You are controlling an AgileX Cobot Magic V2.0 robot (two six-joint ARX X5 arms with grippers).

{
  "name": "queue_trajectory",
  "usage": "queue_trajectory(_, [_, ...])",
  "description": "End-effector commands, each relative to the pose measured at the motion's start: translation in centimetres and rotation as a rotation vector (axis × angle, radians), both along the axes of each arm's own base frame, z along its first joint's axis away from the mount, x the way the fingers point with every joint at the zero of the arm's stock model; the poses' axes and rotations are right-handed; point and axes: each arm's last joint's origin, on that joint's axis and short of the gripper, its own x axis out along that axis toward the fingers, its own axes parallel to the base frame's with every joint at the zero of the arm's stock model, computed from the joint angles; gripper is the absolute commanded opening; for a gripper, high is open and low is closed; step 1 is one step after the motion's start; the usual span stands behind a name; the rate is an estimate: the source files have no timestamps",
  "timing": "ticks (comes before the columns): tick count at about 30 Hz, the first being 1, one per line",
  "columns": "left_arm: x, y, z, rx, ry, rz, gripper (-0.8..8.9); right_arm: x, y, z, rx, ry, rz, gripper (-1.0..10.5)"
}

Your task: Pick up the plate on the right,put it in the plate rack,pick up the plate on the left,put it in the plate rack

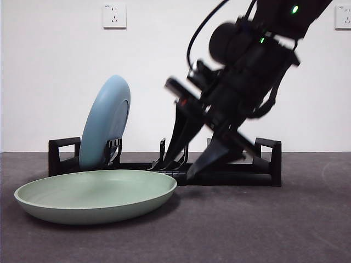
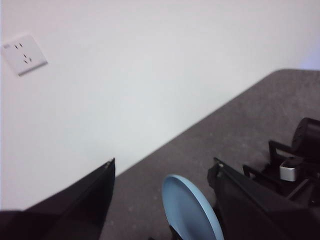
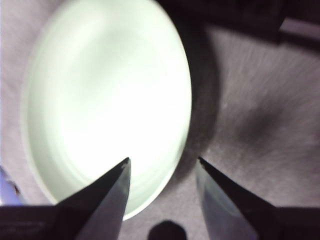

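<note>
At green plate point(image 1: 96, 195) right rim: right claw point(image 1: 184, 164) released; left claw point(image 2: 162, 172) released.

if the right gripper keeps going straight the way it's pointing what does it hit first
Most likely the near rim of the green plate: the right gripper, jaws open, straddles that edge from above. Depth is blurred, so it might meet the table beside it.

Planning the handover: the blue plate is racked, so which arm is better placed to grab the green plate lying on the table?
Probably the right. The right gripper hangs low with open jaws beside the green plate. The left gripper, also open, is near the blue plate.
</note>
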Motion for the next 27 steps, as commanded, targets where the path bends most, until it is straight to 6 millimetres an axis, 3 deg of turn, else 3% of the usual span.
queue_trajectory(1, [0.1,-0.1,-0.2,0.018,0.010,-0.007,3.18,0.3,0.3,-1.0,-0.006,0.021,-0.010,2.2])
queue_trajectory(13, [0.3,-0.2,-0.5,0.030,0.034,-0.007,3.18,0.7,0.8,-2.6,-0.001,0.048,-0.035,1.5])
queue_trajectory(18, [0.5,-0.4,-0.8,0.044,0.061,-0.007,3.18,0.6,0.9,-2.6,-0.002,0.053,-0.040,-0.1])
queue_trajectory(27, [1.3,-0.8,-1.5,0.074,0.128,-0.011,3.18,0.6,0.9,-2.6,-0.009,0.059,-0.047,-0.1])
